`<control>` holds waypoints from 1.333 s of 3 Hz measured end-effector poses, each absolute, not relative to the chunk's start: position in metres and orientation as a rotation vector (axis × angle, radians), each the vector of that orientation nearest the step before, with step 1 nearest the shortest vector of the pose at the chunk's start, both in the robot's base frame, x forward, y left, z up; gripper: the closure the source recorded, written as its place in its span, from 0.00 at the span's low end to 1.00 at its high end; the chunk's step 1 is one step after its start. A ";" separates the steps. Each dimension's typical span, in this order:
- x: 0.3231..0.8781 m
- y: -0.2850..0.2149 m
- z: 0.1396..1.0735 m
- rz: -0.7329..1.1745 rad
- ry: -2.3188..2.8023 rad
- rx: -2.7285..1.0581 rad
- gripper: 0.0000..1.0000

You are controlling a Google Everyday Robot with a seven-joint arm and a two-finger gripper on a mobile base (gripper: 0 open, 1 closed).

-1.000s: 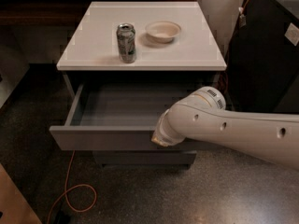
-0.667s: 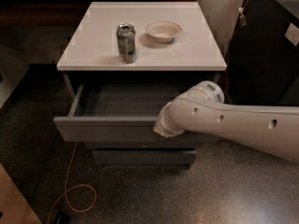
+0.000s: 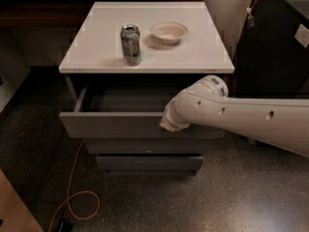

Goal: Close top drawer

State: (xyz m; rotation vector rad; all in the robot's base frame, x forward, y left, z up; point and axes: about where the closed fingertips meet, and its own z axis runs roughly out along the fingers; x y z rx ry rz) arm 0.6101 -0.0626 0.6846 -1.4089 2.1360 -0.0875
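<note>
The top drawer (image 3: 113, 124) sticks half out. My gripper (image 3: 169, 123) is at its front; open or closed, I cannot tell. A hard shove could tip the soda can (image 3: 131, 44) above.

Dark speckled floor (image 3: 159, 202), orange cable (image 3: 71, 178)

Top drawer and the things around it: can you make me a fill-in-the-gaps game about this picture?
1. The wide matte-grey top drawer is pulled partly ____.
2. The gripper on the white robot arm is at the drawer's ____ panel.
3. The metal drink can and the shallow cream bowl stand on the ____ cabinet top.
4. The thin cable looped on the dark floor is ____.

Missing words: open; front; white; orange.
</note>
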 end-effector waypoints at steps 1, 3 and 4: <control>0.629 -0.074 0.691 -0.096 2.145 -1.371 1.00; 0.662 -0.084 0.687 -0.092 2.153 -1.347 1.00; 0.692 -0.086 0.681 -0.083 2.155 -1.361 1.00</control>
